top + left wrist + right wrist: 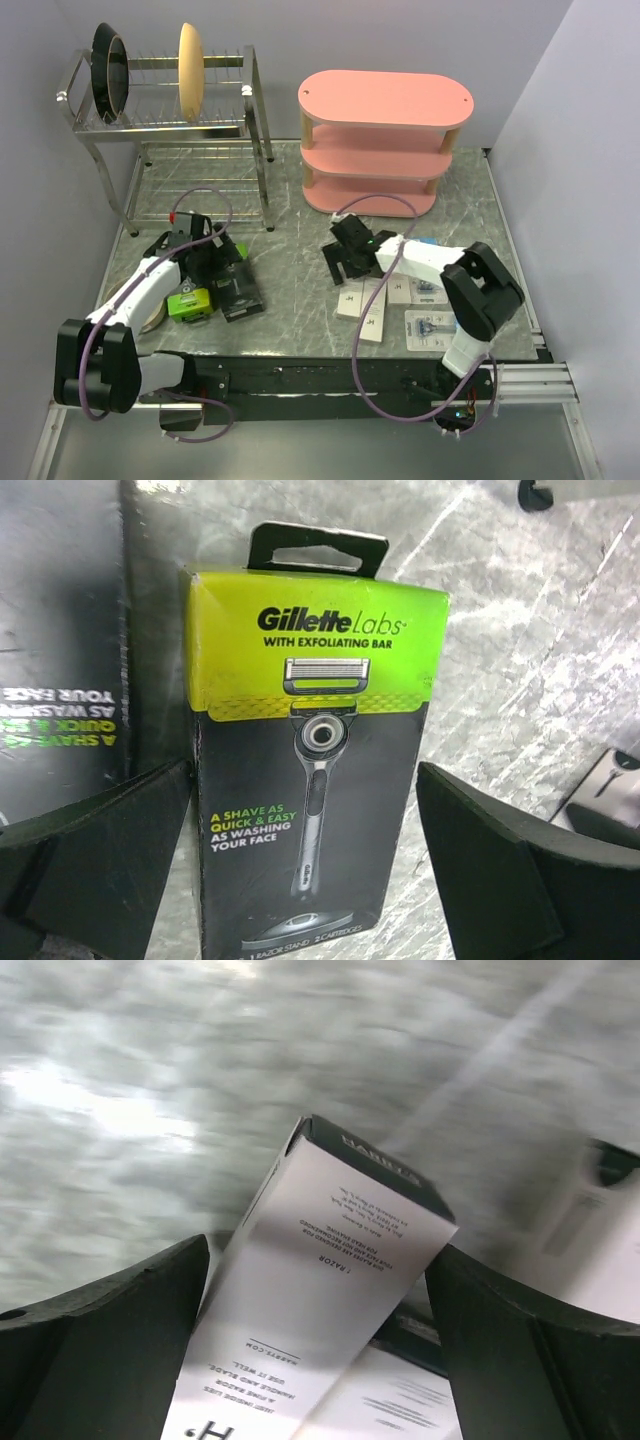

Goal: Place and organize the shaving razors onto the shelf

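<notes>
While our left gripper (303, 772) stands with its jaws wide apart and gripping nothing, one finger sits at 9 o'clock and the other at 3 o'clock of a black-and-lime razor box (318, 780) lying on the table (520, 660). Our right gripper (318, 1250) is spread nearly as wide around a slim white razor box (320, 1330) that sits tilted between its fingers, though we cannot tell whether either pad touches it. From above, we see another white box (372, 322) at the right gripper's 5 o'clock, and the pink shelf (385, 100) well apart at its 1 o'clock.
</notes>
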`<state>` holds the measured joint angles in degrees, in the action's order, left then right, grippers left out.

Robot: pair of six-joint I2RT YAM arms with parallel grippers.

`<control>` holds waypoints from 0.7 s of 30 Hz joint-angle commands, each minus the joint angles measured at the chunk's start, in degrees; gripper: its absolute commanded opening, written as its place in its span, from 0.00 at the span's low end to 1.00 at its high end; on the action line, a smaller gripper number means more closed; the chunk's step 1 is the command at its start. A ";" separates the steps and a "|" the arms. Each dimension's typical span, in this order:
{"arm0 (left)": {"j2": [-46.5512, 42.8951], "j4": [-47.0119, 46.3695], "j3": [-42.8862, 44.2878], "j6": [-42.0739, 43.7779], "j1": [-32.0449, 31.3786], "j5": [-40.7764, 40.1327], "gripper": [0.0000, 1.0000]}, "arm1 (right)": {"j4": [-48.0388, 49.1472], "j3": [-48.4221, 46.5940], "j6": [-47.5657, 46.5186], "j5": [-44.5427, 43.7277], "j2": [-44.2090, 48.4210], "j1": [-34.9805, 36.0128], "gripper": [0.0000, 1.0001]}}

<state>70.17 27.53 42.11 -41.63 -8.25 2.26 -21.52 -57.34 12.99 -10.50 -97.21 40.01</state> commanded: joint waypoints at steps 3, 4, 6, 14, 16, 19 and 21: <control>0.84 -0.63 0.43 -1.44 -3.17 0.73 0.97 | 2.53 0.04 -5.79 -4.53 8.34 -1.43 0.98; 1.10 -0.63 0.52 -1.44 -3.70 0.38 0.95 | 2.45 -0.49 -5.26 -4.70 9.83 -1.25 0.98; 3.21 -1.07 0.69 -1.09 -5.62 -0.06 0.94 | 2.45 -2.24 -4.73 -4.79 11.33 -0.20 1.00; 14.98 -3.97 6.23 4.26 -15.20 -2.17 0.90 | 6.22 -0.68 -5.17 -1.54 20.82 1.74 1.00; 16.22 -5.02 6.76 5.85 -19.33 -2.09 0.88 | 7.36 0.73 -6.22 -0.32 23.02 1.74 1.00; 18.50 -6.96 7.90 10.59 -26.62 -2.17 0.88 | 7.46 4.15 -6.93 0.13 26.35 1.13 1.00; 20.70 -8.71 10.35 13.75 -31.98 -2.09 0.89 | 7.02 5.30 -7.02 0.74 29.16 0.42 1.00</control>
<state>86.74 19.00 50.33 -35.97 -31.20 -0.62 -15.40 -54.98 7.53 -11.18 -73.34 41.47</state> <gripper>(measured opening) 0.886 0.999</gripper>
